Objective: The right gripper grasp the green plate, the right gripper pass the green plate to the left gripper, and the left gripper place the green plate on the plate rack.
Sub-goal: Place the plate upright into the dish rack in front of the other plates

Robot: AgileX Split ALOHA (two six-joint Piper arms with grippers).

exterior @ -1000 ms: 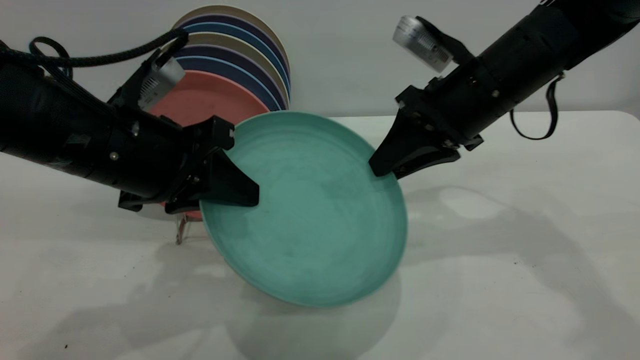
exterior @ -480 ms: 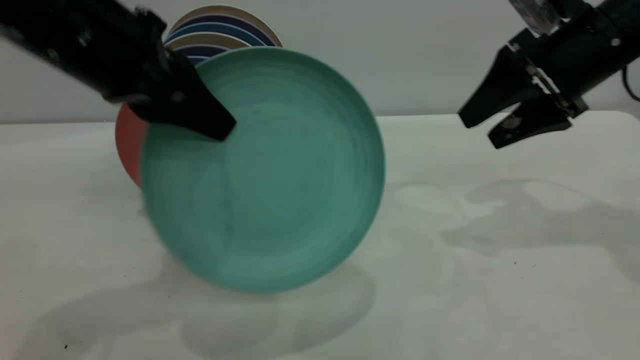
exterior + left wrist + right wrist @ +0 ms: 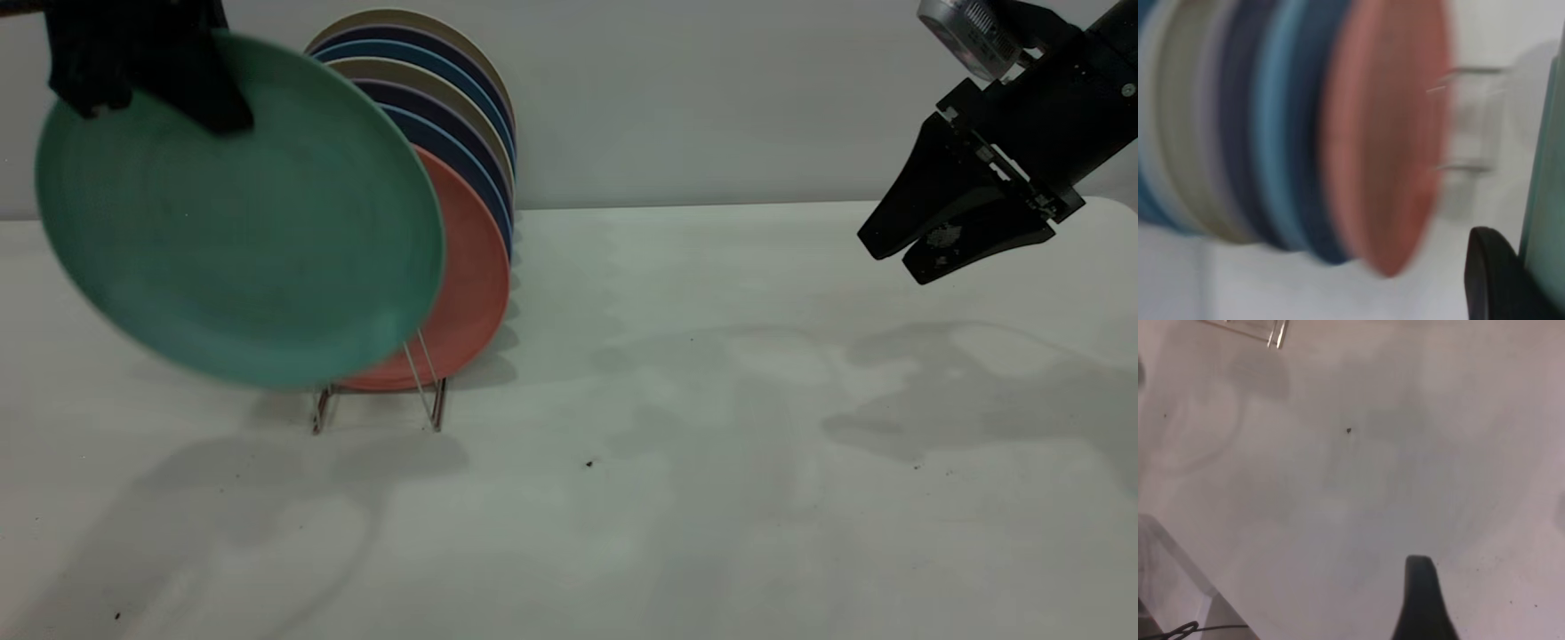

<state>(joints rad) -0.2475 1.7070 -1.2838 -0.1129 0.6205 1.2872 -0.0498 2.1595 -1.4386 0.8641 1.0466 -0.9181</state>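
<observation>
My left gripper (image 3: 233,120) is shut on the upper rim of the green plate (image 3: 240,222) and holds it tilted in the air at the upper left, in front of and left of the plate rack (image 3: 418,391). In the left wrist view the green plate's edge (image 3: 1548,200) runs beside one black finger (image 3: 1491,280), with the rack's wires (image 3: 1471,120) beyond it. My right gripper (image 3: 892,265) hangs open and empty at the far right above the table. One of its fingers (image 3: 1421,600) shows over bare table in the right wrist view.
The rack holds a salmon-pink plate (image 3: 462,284) at the front, also in the left wrist view (image 3: 1391,147), and several dark blue and beige plates (image 3: 444,89) behind it. The white table (image 3: 676,462) stretches between rack and right gripper. The rack's corner (image 3: 1275,333) shows in the right wrist view.
The right gripper let go of the green plate and drew back up to the right. The left gripper carried the plate up and to the left, past the rack's front.
</observation>
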